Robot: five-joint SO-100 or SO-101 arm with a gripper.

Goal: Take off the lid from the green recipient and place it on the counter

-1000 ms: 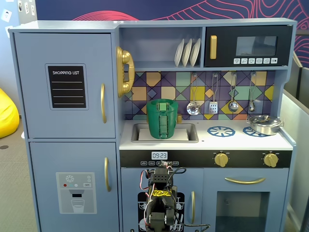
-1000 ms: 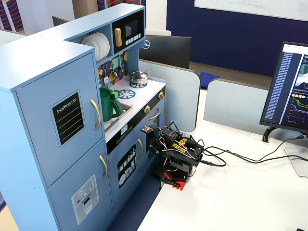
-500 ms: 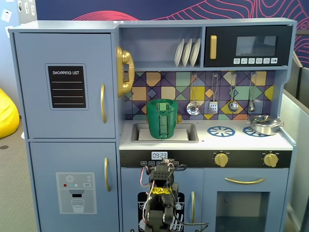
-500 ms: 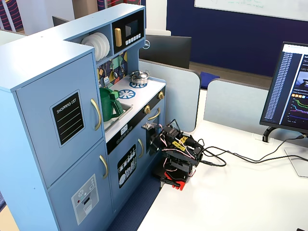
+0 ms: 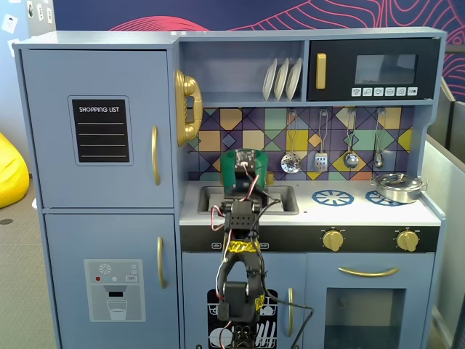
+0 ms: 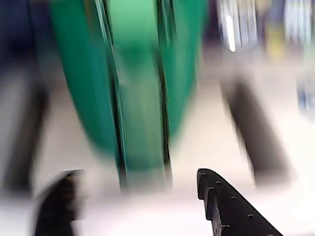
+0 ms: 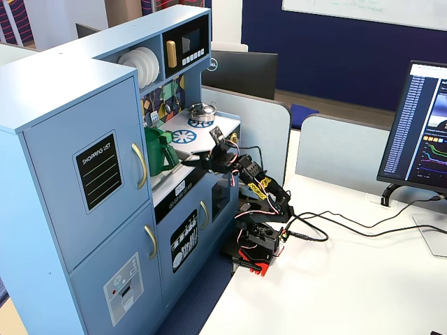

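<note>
The green recipient (image 5: 231, 171) stands at the sink end of the white counter (image 5: 312, 212). In the wrist view it fills the upper middle, blurred, its ribbed strap handle (image 6: 140, 98) facing me. A flat green edge at its top (image 7: 154, 130) looks like the lid. I cannot make out the knob. My gripper (image 6: 138, 187) is open and empty, close in front of the pot's base and low over the counter. One finger (image 6: 231, 206) is at the lower right and the other, blurred, at the lower left. In a fixed view the gripper (image 7: 193, 160) sits just right of the pot (image 7: 158, 152).
A silver metal pot (image 5: 397, 187) sits on the right burner ring. The recessed sink (image 5: 283, 200) lies beside the green pot. Utensils hang on the tiled back wall (image 5: 320, 138). The arm's base (image 7: 255, 244) stands on a white desk with loose cables.
</note>
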